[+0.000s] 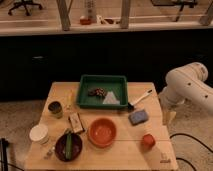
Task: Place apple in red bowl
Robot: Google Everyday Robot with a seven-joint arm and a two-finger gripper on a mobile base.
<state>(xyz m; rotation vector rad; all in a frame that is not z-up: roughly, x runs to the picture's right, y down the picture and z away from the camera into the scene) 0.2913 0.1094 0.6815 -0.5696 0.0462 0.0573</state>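
Note:
The apple (148,140) is a small red-orange fruit on the wooden table (125,152), near its front right corner. The red bowl (102,132) is a wide orange-red dish at the table's front centre, left of the apple and apart from it. It looks empty. My white arm (187,85) hangs at the right of the table. Its gripper (167,118) points down beside the table's right edge, above and to the right of the apple and not touching it.
A blue sponge (138,117) lies between the apple and the green tray (102,80). A white-handled brush (140,98) lies right of the tray. A dark maroon bowl (68,146) with a green item, a white cup (39,133), a dark cup (55,108) and a small box (76,122) stand at the left.

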